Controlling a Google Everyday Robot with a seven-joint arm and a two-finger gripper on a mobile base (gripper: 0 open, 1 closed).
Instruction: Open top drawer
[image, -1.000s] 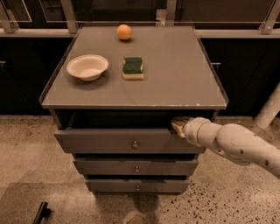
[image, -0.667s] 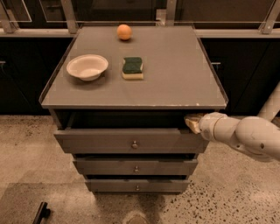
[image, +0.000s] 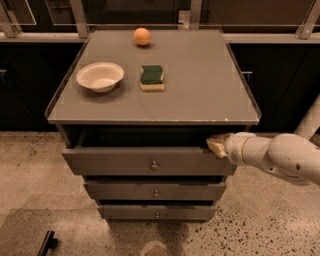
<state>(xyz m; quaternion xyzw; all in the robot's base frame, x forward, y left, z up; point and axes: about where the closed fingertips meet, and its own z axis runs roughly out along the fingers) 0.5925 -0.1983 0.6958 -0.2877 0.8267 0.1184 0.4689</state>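
The top drawer (image: 120, 161) is the widest of three grey-brown drawers under the grey cabinet top. It has a small round knob (image: 154, 164) at the centre of its front. It stands pulled out a little, with a dark gap showing above its front. My gripper (image: 216, 145) is at the drawer's upper right corner, at the end of the white arm (image: 280, 156) that comes in from the right. Its tan tip lies at the top edge of the drawer front.
On the cabinet top (image: 200, 95) sit a white bowl (image: 99, 76), a green and yellow sponge (image: 151, 77) and an orange (image: 142, 36). Two narrower drawers (image: 155, 191) lie below. Dark cabinets stand behind. Speckled floor (image: 30, 170) surrounds the unit.
My gripper has moved to the right along the top edge of the drawer front, from right of centre to the right corner. The drawer stands open about as far as before.
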